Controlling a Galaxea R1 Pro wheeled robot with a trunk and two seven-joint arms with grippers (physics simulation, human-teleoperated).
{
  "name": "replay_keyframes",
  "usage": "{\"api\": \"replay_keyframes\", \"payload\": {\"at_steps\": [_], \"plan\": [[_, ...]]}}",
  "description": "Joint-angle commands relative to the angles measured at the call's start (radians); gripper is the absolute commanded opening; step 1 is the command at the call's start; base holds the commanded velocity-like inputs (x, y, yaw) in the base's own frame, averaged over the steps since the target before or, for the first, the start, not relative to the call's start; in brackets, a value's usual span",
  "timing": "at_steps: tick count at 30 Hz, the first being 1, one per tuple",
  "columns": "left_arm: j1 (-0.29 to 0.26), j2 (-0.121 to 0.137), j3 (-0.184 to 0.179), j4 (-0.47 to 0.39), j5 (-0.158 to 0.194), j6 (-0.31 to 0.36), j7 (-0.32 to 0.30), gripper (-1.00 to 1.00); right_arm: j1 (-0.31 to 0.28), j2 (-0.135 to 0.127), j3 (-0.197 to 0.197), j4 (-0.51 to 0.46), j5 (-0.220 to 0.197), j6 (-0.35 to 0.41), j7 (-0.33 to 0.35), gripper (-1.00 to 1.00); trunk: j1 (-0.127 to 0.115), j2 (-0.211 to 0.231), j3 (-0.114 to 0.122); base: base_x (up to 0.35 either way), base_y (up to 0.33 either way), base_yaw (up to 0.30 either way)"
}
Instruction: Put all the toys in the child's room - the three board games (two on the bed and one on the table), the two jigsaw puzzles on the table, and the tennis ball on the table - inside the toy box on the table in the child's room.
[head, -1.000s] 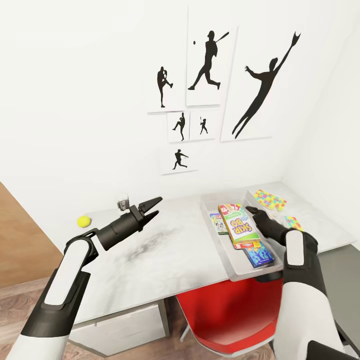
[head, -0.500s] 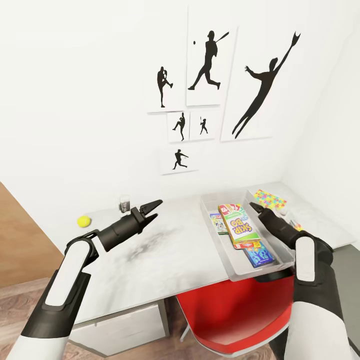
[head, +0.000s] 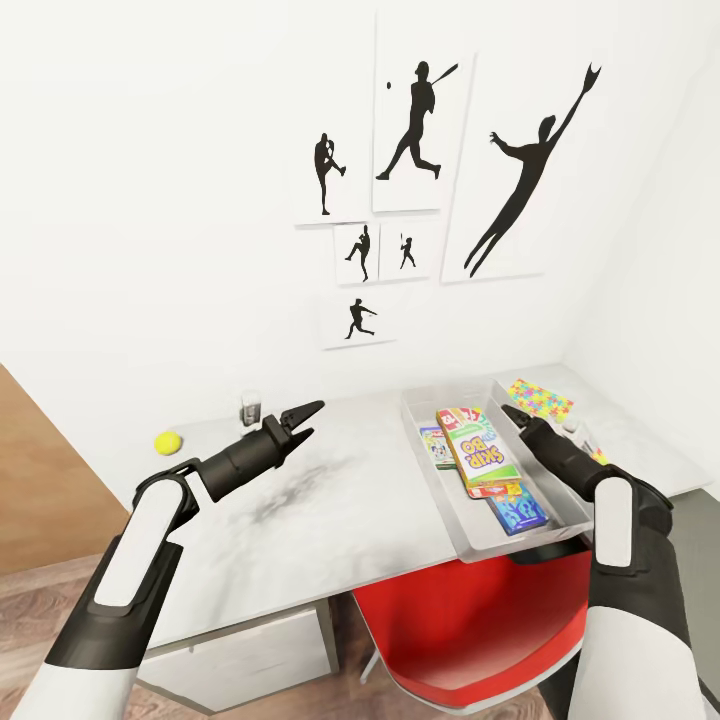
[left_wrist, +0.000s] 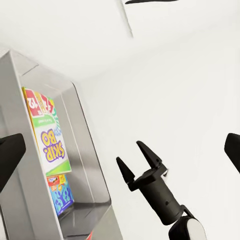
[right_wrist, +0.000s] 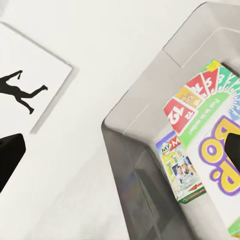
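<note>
Judging by how things lie, the task is about half done: all three board games sit inside the toy box on the table, with the Skip-Bo box on top, the Monopoly box peeking out at its nine o'clock side, and the blue game at its six o'clock end. Left to collect are the tennis ball, resting on the tabletop well apart from the bin toward nine o'clock, and the two jigsaw puzzles: one jigsaw puzzle lies flat on the table just beyond the bin at its one o'clock corner, and a sliver of the second puzzle shows past the right forearm at about three o'clock. The left gripper hangs over bare tabletop between ball and bin, fingers spread apart and empty. The right gripper hovers above the bin's far right rim, pointing across the bin toward the wall; in the left wrist view its fingers stand parted with nothing between them.
</note>
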Motion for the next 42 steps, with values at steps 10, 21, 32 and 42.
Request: {"api": "replay_keyframes", "payload": {"at_steps": [10, 21, 32, 42], "plan": [[-0.001, 0.001, 0.000, 0.000, -0.001, 0.002, -0.003, 1.00, -0.002, 0.001, -0.004, -0.001, 0.004, 0.006, 0.007, 1.00, 0.001, -0.002, -0.002, 0.000, 0.000, 0.000], [-0.001, 0.001, 0.000, 0.000, -0.001, 0.002, -0.003, 1.00, -0.002, 0.001, -0.004, -0.001, 0.004, 0.006, 0.007, 1.00, 0.001, -0.002, -0.002, 0.000, 0.000, 0.000], [-0.001, 0.001, 0.000, 0.000, -0.001, 0.002, -0.003, 1.00, -0.002, 0.001, -0.004, -0.001, 0.004, 0.006, 0.007, 1.00, 0.001, -0.002, -0.002, 0.000, 0.000, 0.000], [-0.025, 0.016, 0.029, -0.019, 0.037, 0.023, -0.029, 1.00, 0.012, -0.006, -0.025, -0.026, -0.041, 0.007, -0.038, 1.00, 0.001, -0.002, -0.002, 0.000, 0.000, 0.000]]}}
